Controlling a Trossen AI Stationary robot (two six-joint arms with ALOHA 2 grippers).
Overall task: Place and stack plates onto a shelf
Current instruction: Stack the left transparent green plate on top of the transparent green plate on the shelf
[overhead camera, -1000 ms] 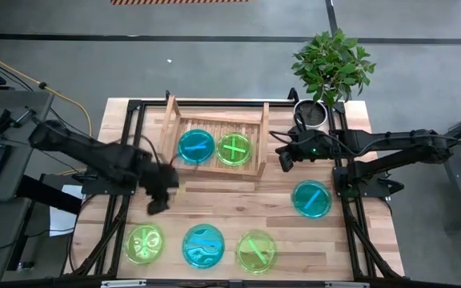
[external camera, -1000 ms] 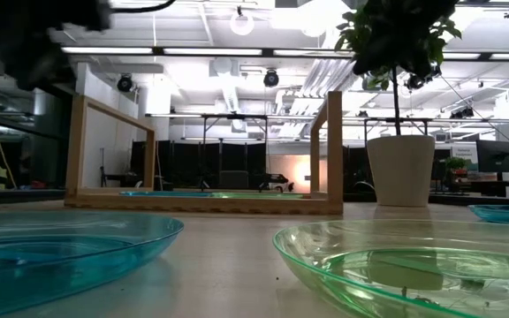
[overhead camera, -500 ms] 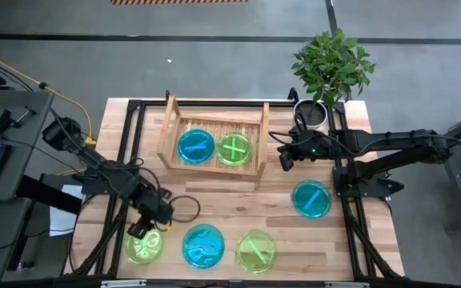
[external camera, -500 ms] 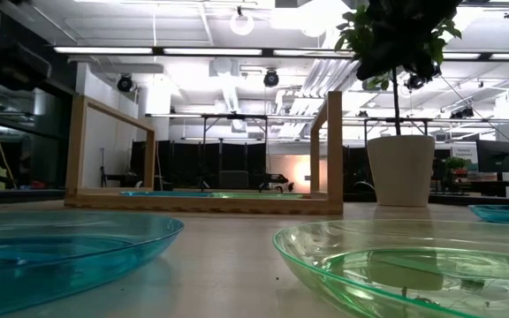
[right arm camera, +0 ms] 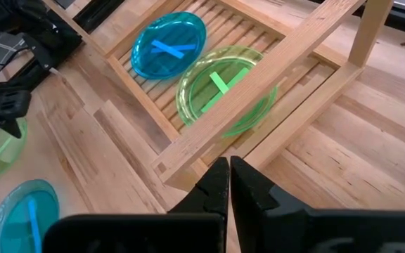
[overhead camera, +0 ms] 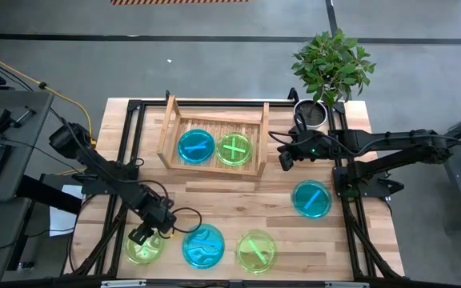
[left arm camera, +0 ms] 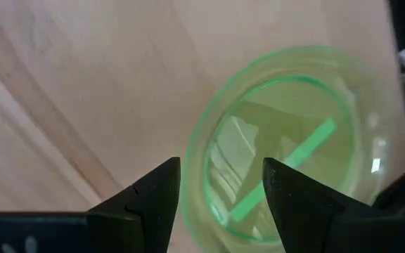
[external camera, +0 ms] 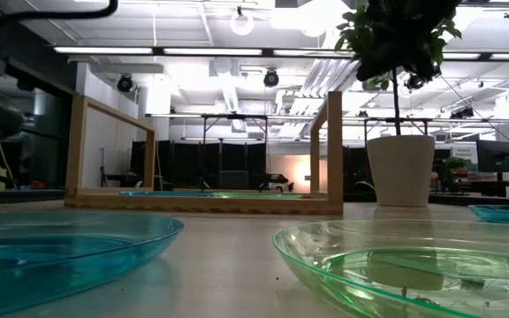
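Two plates lie in the shelf (overhead camera: 214, 144): a cyan plate (overhead camera: 195, 146) and a green plate (overhead camera: 234, 149) with a cross mark. On the tabletop rest a green plate (overhead camera: 144, 246) at the near left, a cyan plate (overhead camera: 204, 246), a green plate (overhead camera: 256, 250) and a cyan plate (overhead camera: 311, 198). My left gripper (overhead camera: 142, 234) is open just above the near-left green plate (left arm camera: 287, 140), its two fingers standing either side of the plate's rim (left arm camera: 201, 151); I see no touch. My right gripper (overhead camera: 285, 158) is shut and waits beside the shelf's right front corner.
A potted plant (overhead camera: 326, 72) stands at the table's far right corner, behind my right gripper. The shelf's raised side rail (right arm camera: 280, 77) lies just ahead of my right gripper (right arm camera: 229, 176). Bare wood stretches between the shelf and the near row of plates.
My left gripper has travelled from beside the shelf's left front corner toward the table's near edge and come down over the near-left green plate. The plates have stayed where they were.
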